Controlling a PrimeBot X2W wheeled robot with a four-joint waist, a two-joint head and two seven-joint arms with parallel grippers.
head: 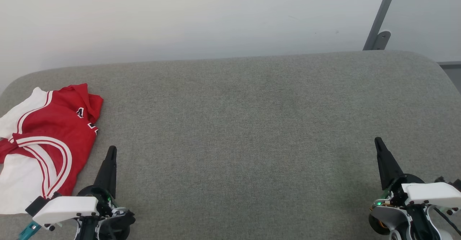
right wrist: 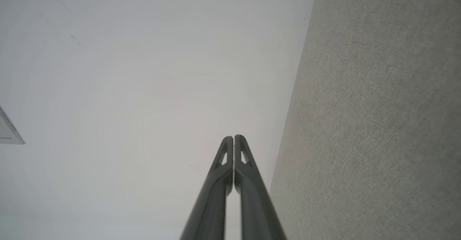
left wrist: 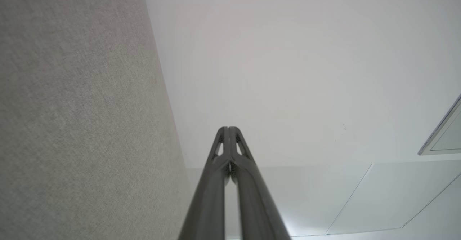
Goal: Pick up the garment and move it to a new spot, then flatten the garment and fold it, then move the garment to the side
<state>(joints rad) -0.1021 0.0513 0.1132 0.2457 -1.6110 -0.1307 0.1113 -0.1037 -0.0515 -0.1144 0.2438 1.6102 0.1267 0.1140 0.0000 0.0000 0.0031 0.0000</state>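
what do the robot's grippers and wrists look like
Both the left gripper and right gripper have two long, dark grey, tapering fingers with small triangular cut-outs near the tips. Each wrist carries a white cover plate with dark screws over black parts and a green light; a thin black cable runs beside the right one.

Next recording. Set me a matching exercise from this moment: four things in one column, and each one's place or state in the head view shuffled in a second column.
Things:
1. garment
2. left gripper
3. right gripper
4. metal post

Places or states:
A. shut, lower right, over bare fabric
B. bunched at the left end of the grey cushion
C. slanted, upper right corner
D. shut, lower left, beside the red cloth

Pairs: 1-B, 2-D, 3-A, 4-C
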